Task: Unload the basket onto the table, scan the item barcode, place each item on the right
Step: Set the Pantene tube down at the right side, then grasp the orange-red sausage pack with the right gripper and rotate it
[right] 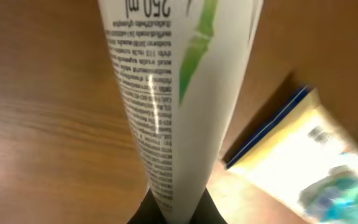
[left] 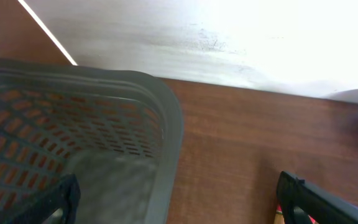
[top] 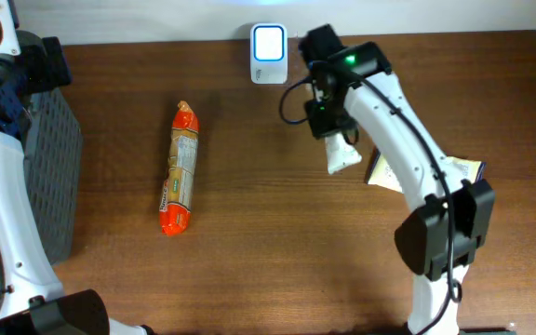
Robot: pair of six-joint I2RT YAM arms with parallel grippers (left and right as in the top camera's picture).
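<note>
Tube (right: 179, 93) hangs over wooden table (top: 277, 233) by white wall (left: 229, 31).

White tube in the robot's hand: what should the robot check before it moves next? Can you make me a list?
1. Tube held firmly: ok. The right gripper is shut on the white tube.
2. Barcode turned toward the scanner: cannot tell. The wrist view shows only small print and no bars.
3. Scanner ready: ok. Its window glows at the back of the table.
4. Way to the scanner free: looks ok. Only bare wood lies between them.
5. Other items apart: ok. The orange package lies well to the side, and the yellow and blue packet lies on the table beside the tube.
6. Left gripper clear: ok. It is open, over by the basket.
</note>
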